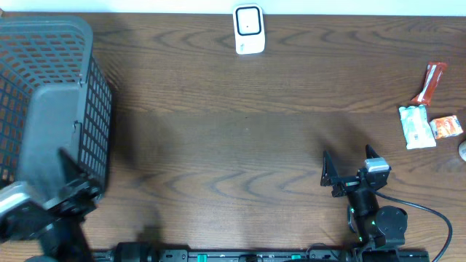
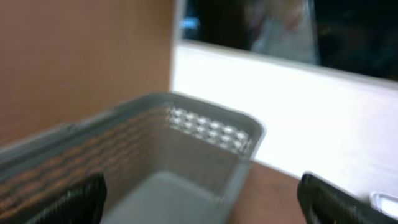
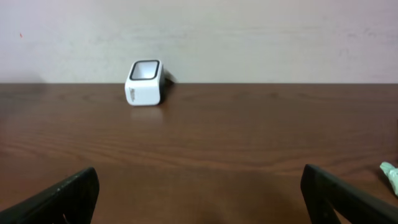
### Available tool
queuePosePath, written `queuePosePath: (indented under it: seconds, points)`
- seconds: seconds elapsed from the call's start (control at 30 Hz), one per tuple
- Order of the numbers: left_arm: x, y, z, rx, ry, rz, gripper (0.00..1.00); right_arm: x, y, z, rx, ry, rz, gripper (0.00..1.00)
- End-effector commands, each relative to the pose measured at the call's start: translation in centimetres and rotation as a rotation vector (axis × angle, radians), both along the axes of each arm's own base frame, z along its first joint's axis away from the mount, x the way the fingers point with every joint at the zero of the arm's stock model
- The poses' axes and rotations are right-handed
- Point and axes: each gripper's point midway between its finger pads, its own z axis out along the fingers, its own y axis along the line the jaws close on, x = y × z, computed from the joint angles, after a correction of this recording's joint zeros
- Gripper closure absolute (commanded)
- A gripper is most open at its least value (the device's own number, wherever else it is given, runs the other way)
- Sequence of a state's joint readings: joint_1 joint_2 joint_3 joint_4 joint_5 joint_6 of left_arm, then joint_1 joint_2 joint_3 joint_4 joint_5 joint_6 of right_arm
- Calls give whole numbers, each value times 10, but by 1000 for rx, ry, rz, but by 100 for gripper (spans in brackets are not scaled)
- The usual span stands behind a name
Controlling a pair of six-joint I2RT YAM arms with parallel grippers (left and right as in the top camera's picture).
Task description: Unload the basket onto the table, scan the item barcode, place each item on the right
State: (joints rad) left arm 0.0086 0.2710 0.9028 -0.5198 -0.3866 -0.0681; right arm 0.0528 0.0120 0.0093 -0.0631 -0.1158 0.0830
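Left gripper (image 2: 200, 200) by basket (image 1: 98, 131) at 8 o'clock, right gripper (image 3: 202, 196) at 5 o'clock; both fingers wide, empty. Packets (image 1: 416, 125) at 3 o'clock, scanner (image 1: 248, 29) at 12. Best: right takes one packet by its edges, label side uncovered, faces it to scanner window.

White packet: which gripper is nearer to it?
Right. The right gripper stands close by the white packet, toward the robot's base; the left gripper is across the table, at the grey basket.
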Motion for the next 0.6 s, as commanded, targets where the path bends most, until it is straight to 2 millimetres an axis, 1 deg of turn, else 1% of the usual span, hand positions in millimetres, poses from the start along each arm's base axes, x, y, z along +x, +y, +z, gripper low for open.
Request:
queuePosePath:
  seconds: [0.0, 0.1, 0.2, 0.23, 0.37, 0.57]
  points:
    - [32, -32, -33, 41, -17, -199, 2, 0, 1, -1, -10, -2, 2, 1]
    - [55, -43, -57, 51, -65, -263, 2, 0, 1, -1, -10, -2, 2, 1]
    - [70, -47, -89, 51, -56, -291, 2, 0, 1, -1, -10, -2, 2, 1]
    - [72, -48, -99, 50, -47, -294, 2, 0, 1, -1, -10, -2, 2, 1]
    - [75, -47, -129, 45, -15, -290, 2, 0, 1, -1, -10, -2, 2, 1]
    - [77, -45, -160, 40, 14, -282, 2, 0, 1, -1, -10, -2, 2, 1]
